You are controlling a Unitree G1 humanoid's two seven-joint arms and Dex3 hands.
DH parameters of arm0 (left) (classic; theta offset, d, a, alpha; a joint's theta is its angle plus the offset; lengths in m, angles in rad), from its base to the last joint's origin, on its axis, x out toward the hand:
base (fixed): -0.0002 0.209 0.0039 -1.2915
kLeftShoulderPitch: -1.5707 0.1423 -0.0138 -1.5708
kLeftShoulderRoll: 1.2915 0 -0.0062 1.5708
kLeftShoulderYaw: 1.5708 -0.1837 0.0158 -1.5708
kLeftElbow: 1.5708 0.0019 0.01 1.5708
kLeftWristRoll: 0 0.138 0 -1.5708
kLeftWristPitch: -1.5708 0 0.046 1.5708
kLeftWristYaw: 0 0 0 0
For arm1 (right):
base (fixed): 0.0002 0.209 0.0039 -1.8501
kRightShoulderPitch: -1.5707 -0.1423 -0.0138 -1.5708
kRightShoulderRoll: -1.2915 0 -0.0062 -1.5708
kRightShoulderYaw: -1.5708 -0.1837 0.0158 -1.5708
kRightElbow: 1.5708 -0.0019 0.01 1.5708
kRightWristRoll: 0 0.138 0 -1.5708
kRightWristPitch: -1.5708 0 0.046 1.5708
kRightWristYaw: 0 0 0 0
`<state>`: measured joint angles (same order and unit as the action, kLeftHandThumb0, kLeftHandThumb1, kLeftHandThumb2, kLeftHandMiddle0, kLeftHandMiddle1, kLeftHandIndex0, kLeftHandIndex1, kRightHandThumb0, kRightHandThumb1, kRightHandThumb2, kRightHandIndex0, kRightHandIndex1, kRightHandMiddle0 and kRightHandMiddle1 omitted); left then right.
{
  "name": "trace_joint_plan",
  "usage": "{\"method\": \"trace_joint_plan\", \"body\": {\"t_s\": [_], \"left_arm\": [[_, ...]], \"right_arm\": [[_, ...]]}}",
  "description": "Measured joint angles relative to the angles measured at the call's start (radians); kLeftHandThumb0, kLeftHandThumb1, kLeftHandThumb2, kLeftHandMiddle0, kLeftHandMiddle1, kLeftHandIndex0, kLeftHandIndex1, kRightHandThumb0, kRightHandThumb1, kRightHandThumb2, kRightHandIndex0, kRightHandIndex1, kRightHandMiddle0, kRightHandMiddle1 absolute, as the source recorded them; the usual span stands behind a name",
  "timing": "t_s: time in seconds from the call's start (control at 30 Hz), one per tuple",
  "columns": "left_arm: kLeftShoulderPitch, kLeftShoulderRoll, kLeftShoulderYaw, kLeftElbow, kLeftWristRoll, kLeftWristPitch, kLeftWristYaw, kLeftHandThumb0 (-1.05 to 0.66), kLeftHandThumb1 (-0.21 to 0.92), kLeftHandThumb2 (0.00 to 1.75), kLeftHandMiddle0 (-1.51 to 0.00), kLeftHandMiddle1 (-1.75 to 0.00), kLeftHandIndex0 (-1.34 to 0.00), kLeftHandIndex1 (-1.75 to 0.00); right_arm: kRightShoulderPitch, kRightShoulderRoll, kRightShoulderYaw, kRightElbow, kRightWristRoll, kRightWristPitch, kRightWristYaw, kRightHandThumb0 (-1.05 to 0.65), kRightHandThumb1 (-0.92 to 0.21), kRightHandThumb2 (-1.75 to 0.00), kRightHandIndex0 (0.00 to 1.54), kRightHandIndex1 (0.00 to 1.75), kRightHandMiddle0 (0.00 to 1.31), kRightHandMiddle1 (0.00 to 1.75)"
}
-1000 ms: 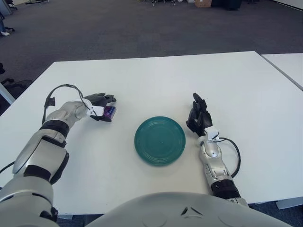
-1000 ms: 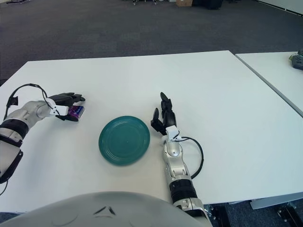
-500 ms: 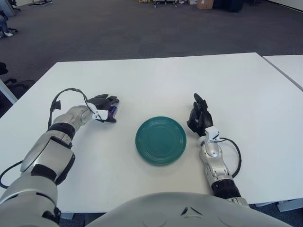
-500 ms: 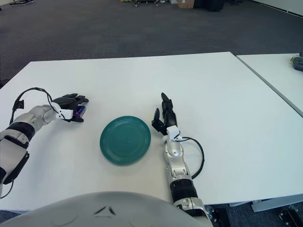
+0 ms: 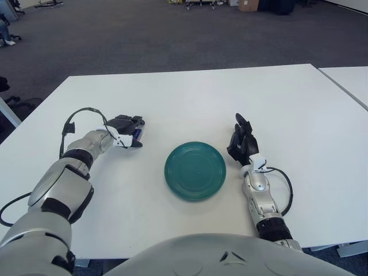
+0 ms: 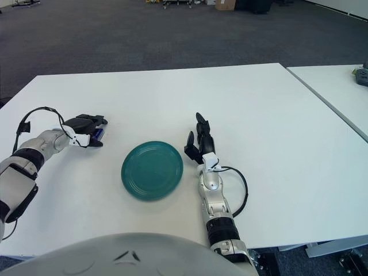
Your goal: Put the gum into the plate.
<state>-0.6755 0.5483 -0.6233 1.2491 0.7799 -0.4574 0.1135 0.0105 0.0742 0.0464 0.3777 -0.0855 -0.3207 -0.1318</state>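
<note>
A small purple pack of gum [image 5: 137,133] is at the left of the white table, mostly hidden by my left hand [image 5: 127,131], whose black fingers are curled around it close to the tabletop. I cannot tell whether the pack still touches the table. A round teal plate [image 5: 195,171] lies flat at the table's middle, a short way right of the gum, and holds nothing. My right hand [image 5: 241,144] rests on the table beside the plate's right edge, fingers relaxed and holding nothing.
The white table [image 5: 201,98] stretches back to dark carpet. A second white table [image 6: 339,86] stands at the far right, with a small grey object [image 6: 361,75] at its edge. My own grey body fills the bottom of both views.
My left hand has closed lower over the gum and shifted slightly toward the plate. The right hand and the plate have not moved.
</note>
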Motion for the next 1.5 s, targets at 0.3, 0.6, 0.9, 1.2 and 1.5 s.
{"method": "trace_joint_plan", "body": {"t_s": [0.3, 0.6, 0.9, 1.2, 1.5], "left_arm": [[0.021, -0.007, 0.0, 0.028, -0.008, 0.054, 0.12, -0.02, 0.41, 1.08, -0.58, -1.41, -0.48, -1.74], [0.037, -0.007, 0.068, 0.05, -0.093, 0.073, 0.104, 0.0, 0.16, 1.41, -0.79, -1.46, -0.58, -1.75], [0.042, -0.006, 0.124, 0.05, -0.157, 0.062, 0.06, 0.0, 0.1, 1.52, -0.8, -1.58, -0.59, -1.75], [0.046, -0.002, 0.154, 0.046, -0.184, 0.052, 0.028, 0.0, 0.09, 1.53, -0.81, -1.61, -0.58, -1.75], [0.046, 0.011, 0.195, 0.036, -0.222, 0.015, -0.015, 0.0, 0.15, 1.48, -0.76, -1.63, -0.54, -1.75]], "right_arm": [[-0.01, -0.004, -0.019, 0.003, 0.018, 0.001, 0.008, -0.61, -0.92, -0.98, 0.15, 0.01, 0.0, 0.35], [-0.01, -0.016, -0.027, 0.003, 0.023, 0.009, 0.021, -0.63, -0.92, -0.98, 0.14, 0.0, 0.0, 0.38], [-0.026, -0.02, -0.039, 0.014, 0.026, 0.017, 0.029, -0.63, -0.92, -0.97, 0.14, 0.0, 0.0, 0.38], [-0.036, -0.023, -0.05, 0.029, 0.029, 0.011, 0.037, -0.63, -0.92, -0.97, 0.14, 0.0, 0.0, 0.38], [-0.045, -0.024, -0.058, 0.041, 0.032, 0.005, 0.039, -0.64, -0.92, -0.96, 0.14, 0.0, 0.0, 0.39]]}}
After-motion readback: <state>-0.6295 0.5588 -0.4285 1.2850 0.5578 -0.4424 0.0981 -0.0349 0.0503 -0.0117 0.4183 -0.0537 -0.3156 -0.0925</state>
